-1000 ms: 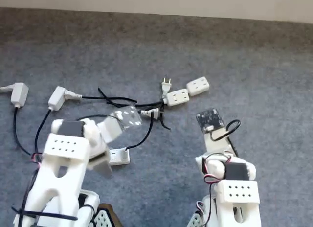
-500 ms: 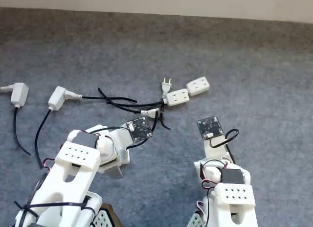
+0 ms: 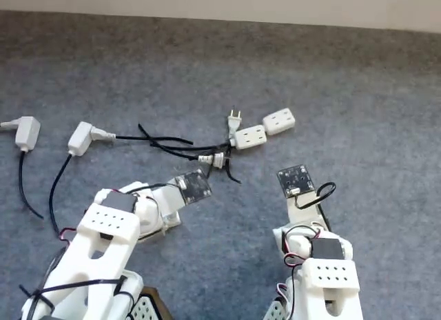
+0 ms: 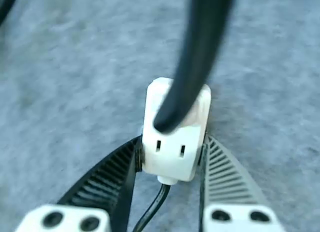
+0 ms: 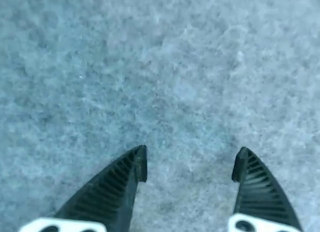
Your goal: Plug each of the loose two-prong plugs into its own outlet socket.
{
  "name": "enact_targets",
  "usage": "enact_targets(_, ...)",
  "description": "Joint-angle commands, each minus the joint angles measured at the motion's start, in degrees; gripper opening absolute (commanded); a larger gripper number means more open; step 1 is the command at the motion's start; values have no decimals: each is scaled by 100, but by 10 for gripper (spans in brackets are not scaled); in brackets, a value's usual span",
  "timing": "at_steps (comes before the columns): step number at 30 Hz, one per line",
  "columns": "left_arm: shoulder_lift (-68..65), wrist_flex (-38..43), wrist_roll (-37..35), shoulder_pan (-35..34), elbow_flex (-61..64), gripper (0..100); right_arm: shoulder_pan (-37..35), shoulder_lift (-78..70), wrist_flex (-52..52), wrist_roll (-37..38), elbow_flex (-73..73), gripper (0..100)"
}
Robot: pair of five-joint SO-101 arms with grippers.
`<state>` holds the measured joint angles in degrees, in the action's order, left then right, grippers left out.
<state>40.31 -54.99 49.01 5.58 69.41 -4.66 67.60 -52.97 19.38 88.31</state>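
Observation:
My left gripper [image 4: 172,144] is shut on a white outlet socket [image 4: 172,159], one finger pressed to each side; its two slots face the camera and a black cord [image 4: 197,57] crosses in front. In the high view the left arm [image 3: 110,227] leans over that socket near the front left. A loose two-prong plug [image 3: 212,158] lies just beyond it, and another plug [image 3: 234,117] sits by two white sockets [image 3: 250,136] [image 3: 279,121]. My right gripper [image 5: 192,164] hangs open over bare carpet, nothing between its fingers.
Two white adapters [image 3: 27,131] [image 3: 81,138] with black cords lie at the far left. Tangled black cords [image 3: 165,142] run across the middle of the grey carpet. The right arm [image 3: 324,265] stands at the front right.
The left arm's wrist has swung right and down over the near socket, which now sits between its fingers. The right arm has hardly shifted.

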Motion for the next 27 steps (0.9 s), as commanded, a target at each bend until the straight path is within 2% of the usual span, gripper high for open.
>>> enact_targets(1,84,-325,-334,-866,-884,19,22,75,92,-9,-40,267)
enact_targets(7,-127,-589,-440,-2554,-2404,20,13,75,92,-9,-31,267)
enact_targets(10,-1138,-624,-308,-3178,-3415,18,13,75,92,-9,-31,267)
enact_targets(13,-2695,-800,-325,-3644,-4813,18,13,75,92,-9,-31,267)
enact_targets(17,-4760,-1477,-642,-3916,-7143,18,-101,75,92,-9,-31,267)
enact_targets(22,-7020,-2576,-1011,-3925,-10158,18,-268,75,268,0,189,267)
enact_targets(27,-9015,-3332,-1160,-3916,-12787,18,-268,75,312,0,198,267)
